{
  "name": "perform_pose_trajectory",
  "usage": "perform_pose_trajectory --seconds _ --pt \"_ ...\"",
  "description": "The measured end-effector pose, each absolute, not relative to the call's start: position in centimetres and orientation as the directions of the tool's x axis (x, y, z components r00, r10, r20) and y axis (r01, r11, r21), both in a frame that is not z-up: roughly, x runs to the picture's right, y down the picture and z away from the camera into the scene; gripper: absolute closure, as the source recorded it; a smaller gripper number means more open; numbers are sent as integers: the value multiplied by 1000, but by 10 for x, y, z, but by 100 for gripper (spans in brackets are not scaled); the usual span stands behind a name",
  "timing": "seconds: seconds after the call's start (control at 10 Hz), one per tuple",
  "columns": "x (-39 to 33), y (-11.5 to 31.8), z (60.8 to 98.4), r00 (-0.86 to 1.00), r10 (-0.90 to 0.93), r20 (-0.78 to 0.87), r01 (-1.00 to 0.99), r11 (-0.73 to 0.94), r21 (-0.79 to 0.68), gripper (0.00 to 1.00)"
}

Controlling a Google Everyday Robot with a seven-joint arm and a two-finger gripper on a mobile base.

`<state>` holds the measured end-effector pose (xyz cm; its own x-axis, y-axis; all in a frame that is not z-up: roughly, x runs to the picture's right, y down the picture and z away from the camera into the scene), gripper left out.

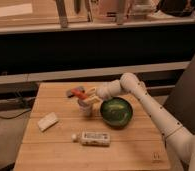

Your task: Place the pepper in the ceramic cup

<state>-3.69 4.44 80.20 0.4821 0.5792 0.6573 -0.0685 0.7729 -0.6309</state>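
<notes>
Reaching in from the right of the frame, the white arm (151, 107) ends in the gripper (89, 95), which sits just left of centre, directly above the ceramic cup (84, 108). The pepper (79, 93) lies roughly level at the gripper's tips, its orange-red length pointing toward the upper left, and the fingers are opening around it — it is off the table and not yet inside the cup. The cup stands upright on the wooden table (56, 150), just beside the left rim of the dark green bowl (116, 111) but seemingly not touching it.

By my reading, the task is well past halfway: the pick and the carry are done, and the pepper is at the cup's mouth. What remains is finishing the release — perhaps tipping or lowering it so it drops in rather than bridging the rim — and then pulling the arm clear.

Lower in the frame, a white labelled bottle (93, 138) lies on its side, and a pale block (47, 121) rests at the left; both are well apart from the cup.
</notes>
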Motion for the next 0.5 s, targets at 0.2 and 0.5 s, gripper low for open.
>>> perform_pose_trajectory --seconds 0.2,0.5 --pt "-36 44 802 483 579 657 -67 772 -632 20" --pt "-37 44 802 487 571 660 -58 776 -628 20"
